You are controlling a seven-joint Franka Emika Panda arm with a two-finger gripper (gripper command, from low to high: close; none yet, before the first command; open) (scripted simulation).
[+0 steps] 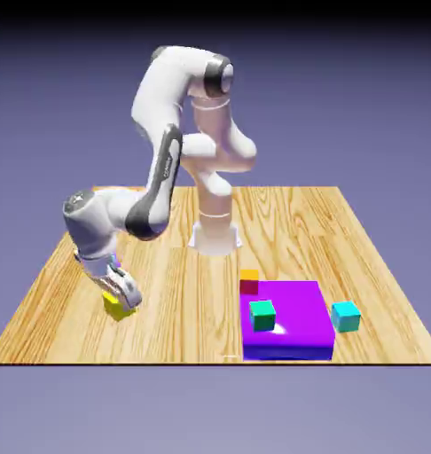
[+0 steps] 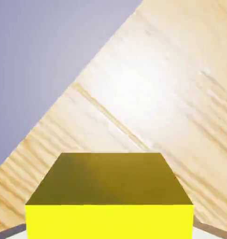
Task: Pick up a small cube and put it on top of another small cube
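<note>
The small bright yellow cube (image 2: 109, 222) shows large at the hand view's bottom edge, between the two finger tips; one face is vivid yellow, the face above it a darker olive-gold, both plain and flat; in the exterior view it sits toward the left of the wooden table, partly hidden under the gripper; whether it touches the wood cannot be told; the small cube with an orange top and crimson-red front (image 1: 249, 282) lies to the exterior view's right of the yellow one, well apart from it, by the purple block's far left corner, its top uncovered.
</note>
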